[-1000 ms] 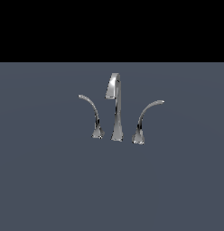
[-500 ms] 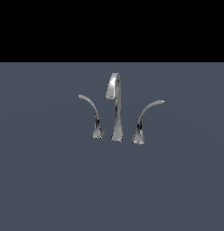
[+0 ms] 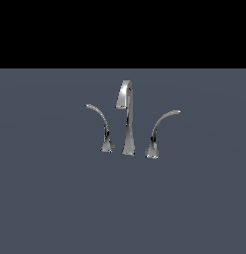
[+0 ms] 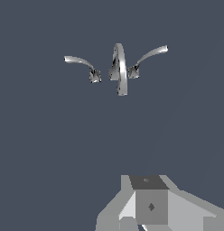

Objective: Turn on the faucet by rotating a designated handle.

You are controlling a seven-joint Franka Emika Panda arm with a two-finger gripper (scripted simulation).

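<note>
The chrome faucet stands on the grey floor in the exterior view, with its tall hooked spout [image 3: 127, 119] in the middle. The handle [image 3: 99, 120] is the thinner, darker lever at the exterior view's left, its tip pointing left. The brighter lever [image 3: 160, 126] arcs to the right. The wrist view shows the spout [image 4: 119, 67] from above, the handle [image 4: 80, 62] and the brighter lever [image 4: 150, 54]. My gripper [image 4: 150, 205] shows only as grey blocks at the frame edge, far from the faucet. Its rear part is cut off, and it holds nothing that I can see. It is out of the exterior view.
A flat dark grey floor [image 3: 55, 198] lies all around the faucet. A black band [image 3: 123, 30] fills the part of the exterior view above the floor.
</note>
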